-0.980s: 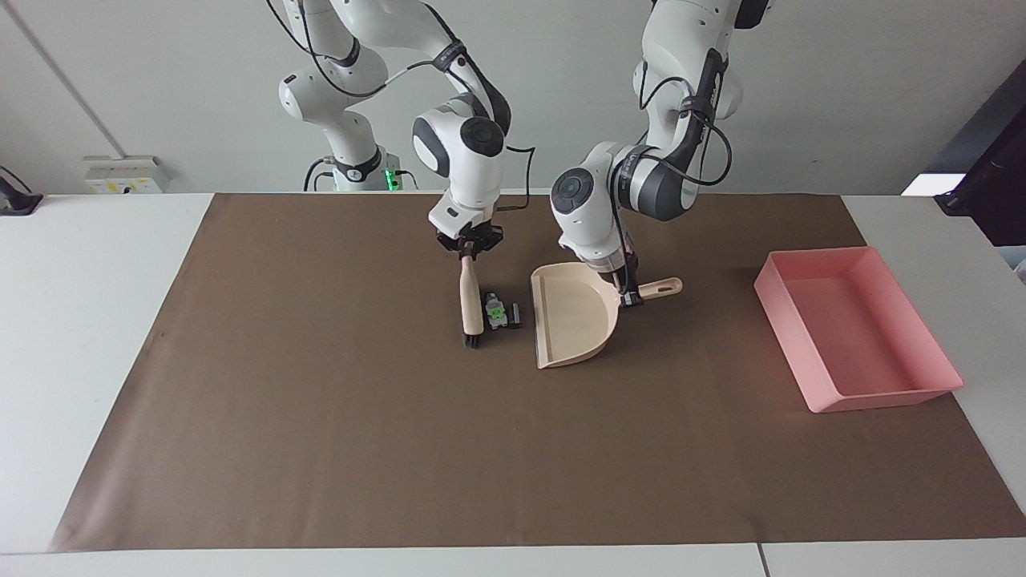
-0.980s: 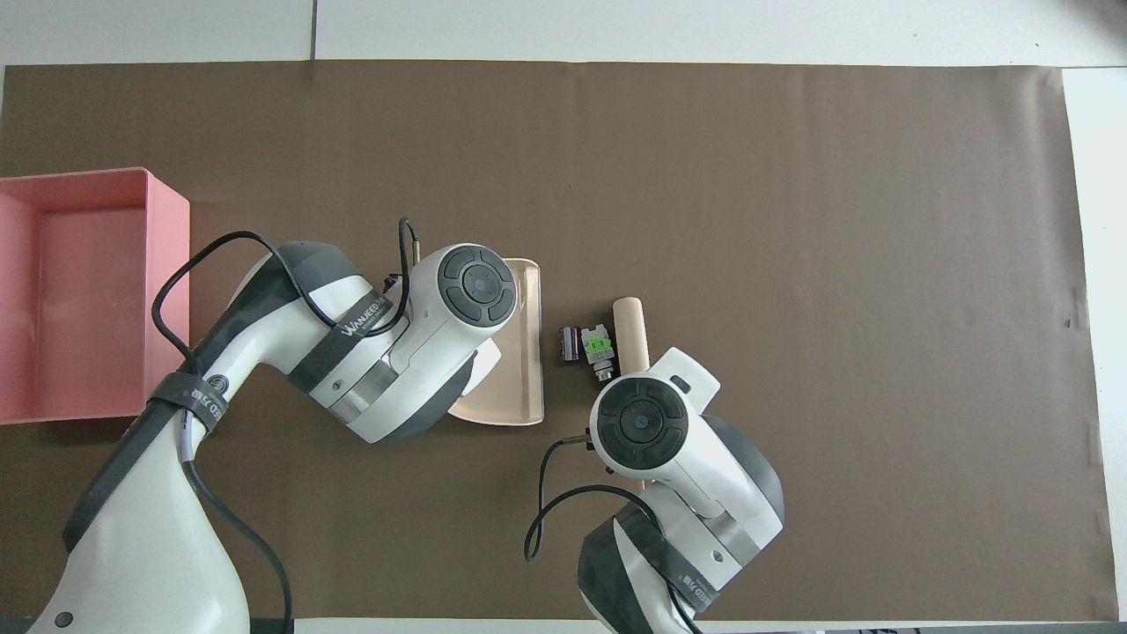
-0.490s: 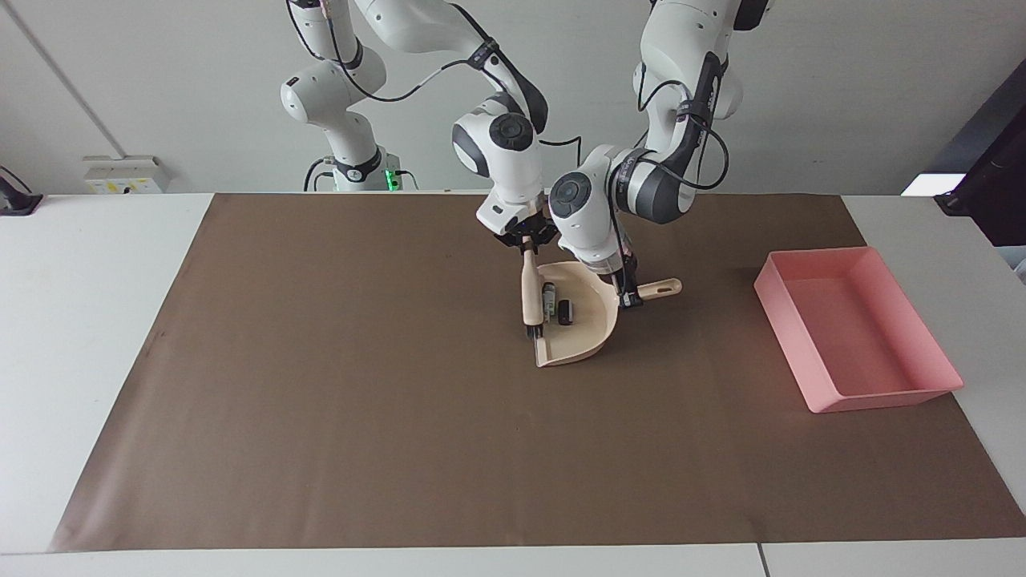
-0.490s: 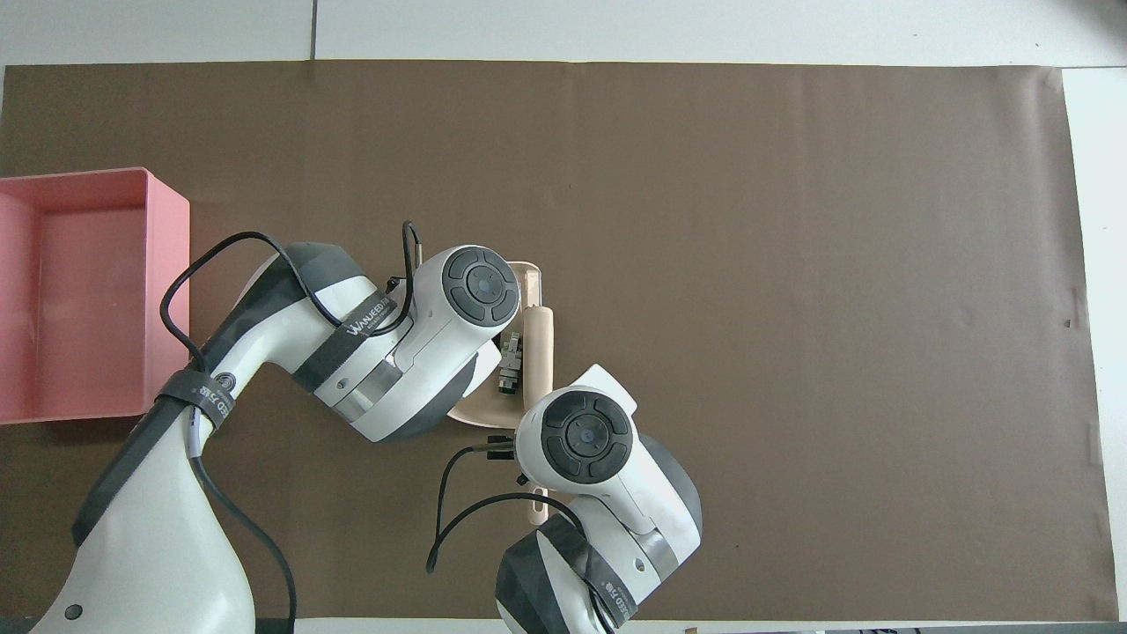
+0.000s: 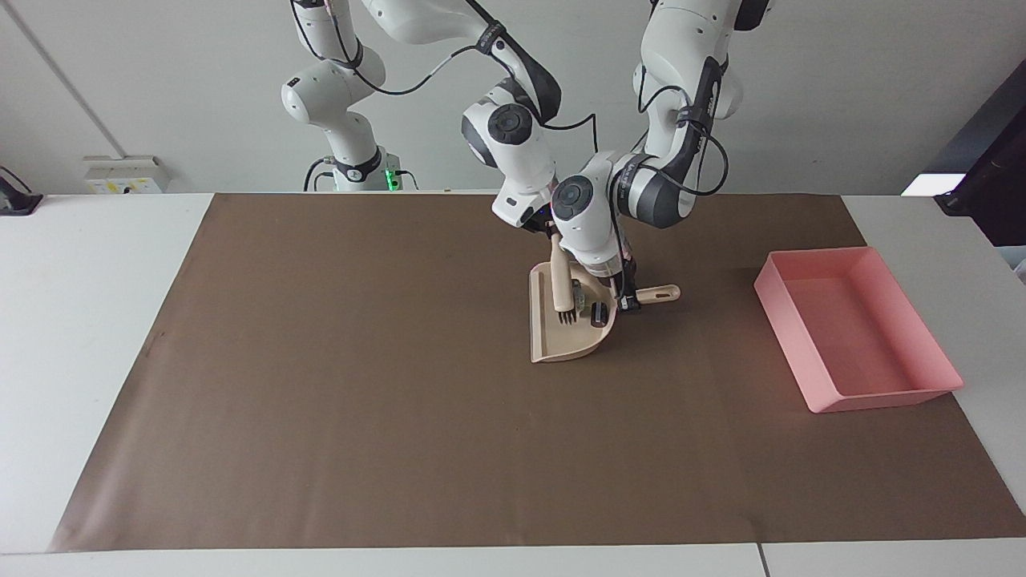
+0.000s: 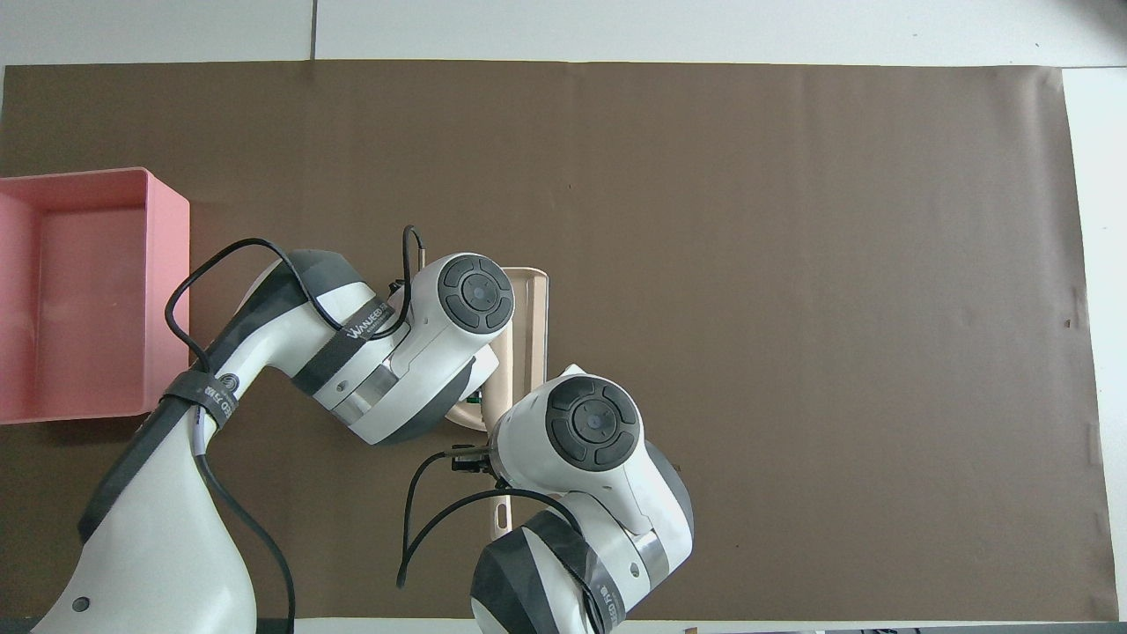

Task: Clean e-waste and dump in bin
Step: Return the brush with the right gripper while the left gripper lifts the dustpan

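**Parts swept into the pan, tipping into the bin still to do**

The e-waste [image 5: 597, 312], a tiny cluster of black, whitish-grey and green electronic parts, lies inside the beige plastic dustpan [image 5: 553, 340], against its back wall near the handle. The left gripper [image 5: 627, 298] is clamped shut on that handle. The right gripper [image 5: 551, 231] is closed on the top of the small brush with a pale wooden handle and dark bristles [image 5: 559, 290], whose bristles rest in the pan just beside the parts. The bin [image 5: 886, 397], a shallow rectangular pink plastic tray, stands well apart toward the left arm's end of the table, nothing visible in it.

The parts look light, hard and loose, so I judge they would slide or roll out if the pan tips forward; carry them by the pan's handle, mouth kept up.

A second ago the parts lay on the brown mat between brush and pan mouth; the brush has since pushed them in and followed them across the lip.
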You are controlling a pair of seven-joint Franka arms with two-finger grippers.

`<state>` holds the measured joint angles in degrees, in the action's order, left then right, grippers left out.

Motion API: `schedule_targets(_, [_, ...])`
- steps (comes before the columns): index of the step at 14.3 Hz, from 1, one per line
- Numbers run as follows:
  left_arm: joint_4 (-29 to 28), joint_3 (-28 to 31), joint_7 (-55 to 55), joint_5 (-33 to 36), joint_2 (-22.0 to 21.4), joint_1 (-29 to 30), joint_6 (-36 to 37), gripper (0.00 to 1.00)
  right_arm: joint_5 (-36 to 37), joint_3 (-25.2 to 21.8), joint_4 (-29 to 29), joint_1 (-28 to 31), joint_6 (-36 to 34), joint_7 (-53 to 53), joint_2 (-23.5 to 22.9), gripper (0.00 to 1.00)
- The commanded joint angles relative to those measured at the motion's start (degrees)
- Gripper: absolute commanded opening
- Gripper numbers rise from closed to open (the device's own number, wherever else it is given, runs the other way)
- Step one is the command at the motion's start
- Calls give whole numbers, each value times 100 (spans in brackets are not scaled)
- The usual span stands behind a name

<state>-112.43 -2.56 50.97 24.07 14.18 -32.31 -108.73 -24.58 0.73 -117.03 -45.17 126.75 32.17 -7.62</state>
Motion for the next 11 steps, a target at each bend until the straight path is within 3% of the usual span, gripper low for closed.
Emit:
schedule_targets(1, [-253,10,255,-42,-161,119,-385,0,470,6,-57,254,-527,113,436,0])
schedule_targets(6, [-244,19,844,-622,-476,444,-482,0,1279,6,-57,867,-1773,149,1174,0])
schedule_targets(11, [-227,19,1433,-956,-714,804,-438,0,2158,15,-65,2570,-2970,-1157,1694,0])
